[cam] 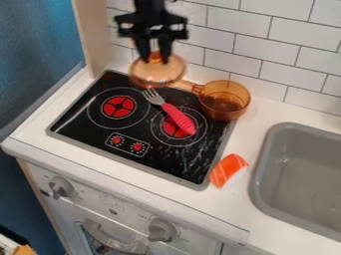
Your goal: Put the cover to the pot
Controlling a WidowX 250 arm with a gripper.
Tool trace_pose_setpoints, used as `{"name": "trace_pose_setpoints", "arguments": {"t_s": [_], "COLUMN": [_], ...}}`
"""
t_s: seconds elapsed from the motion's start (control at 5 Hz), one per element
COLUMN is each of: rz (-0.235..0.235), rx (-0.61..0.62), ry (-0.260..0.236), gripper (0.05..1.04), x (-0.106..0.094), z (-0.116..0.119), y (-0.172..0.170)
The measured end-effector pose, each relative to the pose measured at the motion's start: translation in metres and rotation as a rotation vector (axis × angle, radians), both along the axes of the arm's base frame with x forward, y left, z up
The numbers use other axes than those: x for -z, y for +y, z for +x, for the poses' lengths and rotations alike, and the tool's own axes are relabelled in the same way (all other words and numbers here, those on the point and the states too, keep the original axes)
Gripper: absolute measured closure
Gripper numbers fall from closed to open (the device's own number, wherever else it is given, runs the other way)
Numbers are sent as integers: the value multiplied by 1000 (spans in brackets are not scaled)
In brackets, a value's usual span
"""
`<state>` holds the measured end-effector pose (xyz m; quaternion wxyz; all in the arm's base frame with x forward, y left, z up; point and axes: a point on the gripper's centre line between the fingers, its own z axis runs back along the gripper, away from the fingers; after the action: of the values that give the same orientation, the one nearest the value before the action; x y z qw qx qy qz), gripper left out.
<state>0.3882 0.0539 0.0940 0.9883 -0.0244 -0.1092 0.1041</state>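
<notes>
Copper-coloured lid (150, 76) at the stove's (80, 130) back edge, amber pot (224, 105) uncovered beyond the handle (188, 86)!
Best play: lift level, clear that handle, centre over the rim, lower gently, then release; the gripper (154, 59) is part-closed, fingers astride the knob (156, 56), seemingly gripping it.

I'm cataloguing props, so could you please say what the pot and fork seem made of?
The pot looks like glossy amber plastic, perhaps glass, since its walls are see-through. The fork has a ribbed pink handle, likely rubber or matte plastic; silvery tines suggest metal.
</notes>
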Motion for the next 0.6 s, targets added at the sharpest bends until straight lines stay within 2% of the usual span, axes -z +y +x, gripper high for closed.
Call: {"name": "trace_pose_setpoints", "arguments": {"t_s": [0.2,0.4,0.6], "rz": [-3,-20,-3], "rx": [77,130,140], "ry": [7,12,40], "gripper": [699,699,699], "x": [7,17,34], "z": [23,38,50], "y": [-36,-56,-63]}}
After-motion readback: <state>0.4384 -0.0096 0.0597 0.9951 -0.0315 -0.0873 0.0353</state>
